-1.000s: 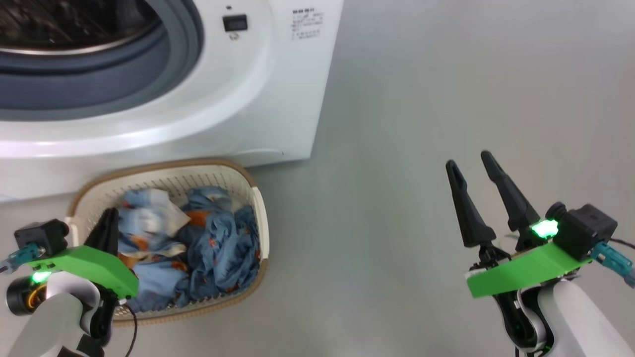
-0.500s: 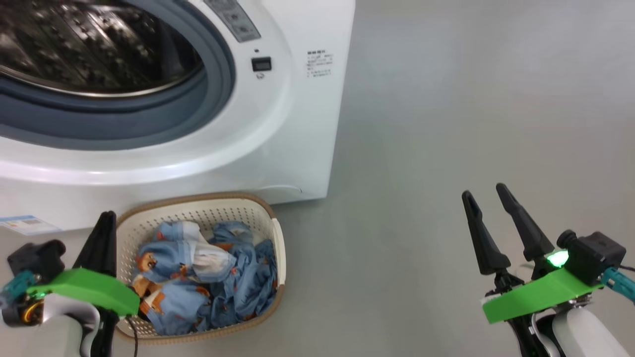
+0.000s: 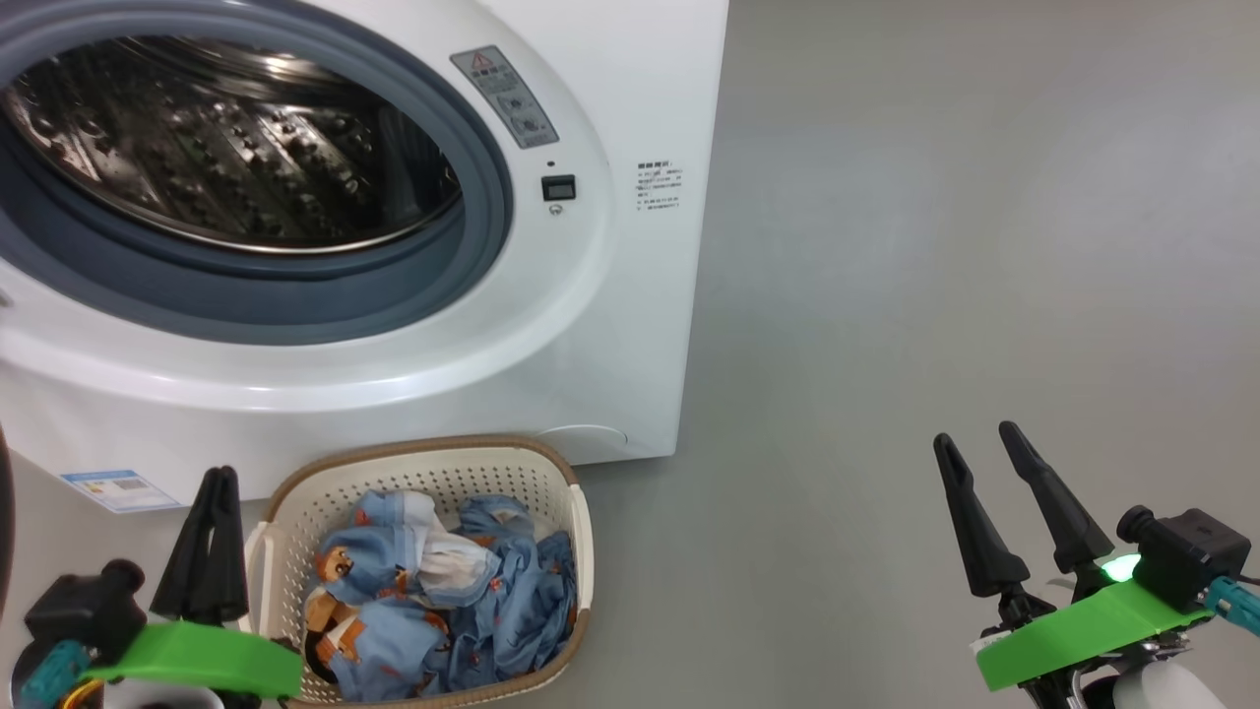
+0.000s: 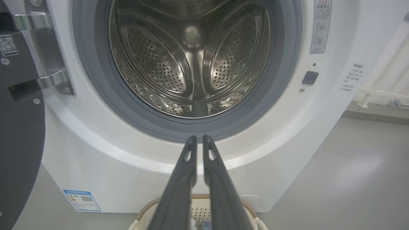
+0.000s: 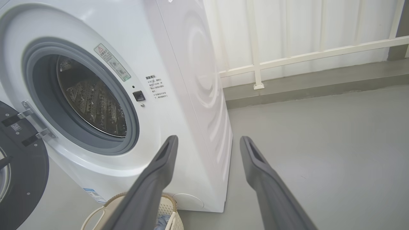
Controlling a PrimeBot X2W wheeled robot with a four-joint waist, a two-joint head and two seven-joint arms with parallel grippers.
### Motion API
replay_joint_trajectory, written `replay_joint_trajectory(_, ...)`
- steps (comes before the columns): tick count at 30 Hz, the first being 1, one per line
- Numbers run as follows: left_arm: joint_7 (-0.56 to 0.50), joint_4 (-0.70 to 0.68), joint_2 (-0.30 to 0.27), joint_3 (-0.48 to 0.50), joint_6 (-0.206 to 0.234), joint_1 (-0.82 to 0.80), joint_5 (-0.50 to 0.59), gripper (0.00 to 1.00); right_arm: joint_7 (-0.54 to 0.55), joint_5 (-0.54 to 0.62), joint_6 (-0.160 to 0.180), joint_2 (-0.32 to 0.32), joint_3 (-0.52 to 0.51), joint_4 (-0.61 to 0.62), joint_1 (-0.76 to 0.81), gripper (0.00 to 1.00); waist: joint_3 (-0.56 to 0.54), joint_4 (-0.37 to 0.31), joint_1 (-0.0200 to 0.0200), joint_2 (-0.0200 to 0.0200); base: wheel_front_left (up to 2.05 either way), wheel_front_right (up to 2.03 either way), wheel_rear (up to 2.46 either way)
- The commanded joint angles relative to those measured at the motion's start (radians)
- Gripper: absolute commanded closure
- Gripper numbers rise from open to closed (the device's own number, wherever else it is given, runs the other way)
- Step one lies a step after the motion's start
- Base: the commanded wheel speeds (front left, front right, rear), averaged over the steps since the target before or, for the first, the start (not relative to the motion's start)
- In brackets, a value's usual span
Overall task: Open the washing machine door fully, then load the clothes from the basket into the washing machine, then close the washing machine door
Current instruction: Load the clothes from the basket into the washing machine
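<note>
Beside the left gripper [image 3: 217, 476], pinched empty, sits the basket [image 3: 423, 449]; right gripper [image 3: 976, 435] wide. Risk: going in closed, it shoves clothes [image 3: 512, 611] aside.

Washing machine [image 3: 630, 325] is white with a grey gasket [image 3: 295, 300], perforated steel drum [image 3: 226, 148] and small blue label [image 3: 120, 489]; door [image 4: 19, 143] black; basket [image 3: 443, 478] cream, hole-patterned, brown woven-look rim; clothes [image 3: 472, 620] light blue, printed with orange-brown figures, some white; floor [image 3: 935, 246] plain grey.
</note>
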State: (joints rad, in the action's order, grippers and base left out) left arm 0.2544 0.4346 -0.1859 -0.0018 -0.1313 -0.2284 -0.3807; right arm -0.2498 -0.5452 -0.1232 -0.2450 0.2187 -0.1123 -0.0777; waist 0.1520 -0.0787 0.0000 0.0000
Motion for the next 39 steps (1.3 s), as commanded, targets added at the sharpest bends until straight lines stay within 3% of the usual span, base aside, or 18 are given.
replay_joint_trajectory(1, 0.007, -0.067, -0.01, 0.052, 0.001, 0.021, 0.025, 1.0, -0.012, 0.0, -0.008, -0.018, 0.013, 0.019, 0.013, 0.0, -0.023, 0.01, 0.0, 0.0, 0.0, 0.0, 0.0)
replay_joint_trajectory(11, 0.007, -0.232, 0.057, 0.144, 0.001, 0.16, 0.077, 1.0, -0.012, -0.004, -0.008, -0.026, 0.006, 0.023, 0.046, 0.0, -0.058, 0.017, 0.0, 0.0, 0.0, 0.0, 0.0)
replay_joint_trajectory(21, 0.007, -0.328, 0.088, 0.184, 0.001, 0.256, 0.1, 0.98, -0.012, -0.006, -0.008, -0.034, -0.008, 0.028, 0.077, 0.0, -0.083, 0.015, 0.0, 0.0, 0.0, 0.0, 0.0)
replay_joint_trajectory(22, 0.007, -0.331, 0.09, 0.187, 0.001, 0.26, 0.102, 0.87, -0.012, -0.006, -0.008, -0.035, -0.008, 0.028, 0.079, 0.0, -0.084, 0.015, 0.0, 0.0, 0.0, 0.0, 0.0)
replay_joint_trajectory(23, 0.007, -0.334, 0.092, 0.189, 0.001, 0.262, 0.103, 0.64, -0.012, -0.006, -0.008, -0.036, -0.009, 0.028, 0.081, 0.0, -0.085, 0.014, 0.0, 0.0, 0.0, 0.0, 0.0)
replay_joint_trajectory(24, 0.007, -0.336, 0.094, 0.19, 0.001, 0.265, 0.104, 0.52, -0.012, -0.006, -0.008, -0.036, -0.009, 0.029, 0.082, 0.0, -0.086, 0.014, 0.0, 0.0, 0.0, 0.0, 0.0)
replay_joint_trajectory(26, 0.007, -0.339, 0.097, 0.191, 0.001, 0.268, 0.107, 0.03, -0.012, -0.005, -0.008, -0.036, -0.01, 0.03, 0.083, 0.0, -0.086, 0.012, 0.0, 0.0, 0.0, 0.0, 0.0)
replay_joint_trajectory(39, 0.007, -0.318, 0.1, 0.196, 0.001, 0.271, 0.11, 0.0, -0.012, -0.003, -0.008, -0.033, -0.012, 0.036, 0.082, 0.0, -0.08, 0.007, 0.0, 0.0, 0.0, 0.0, 0.0)
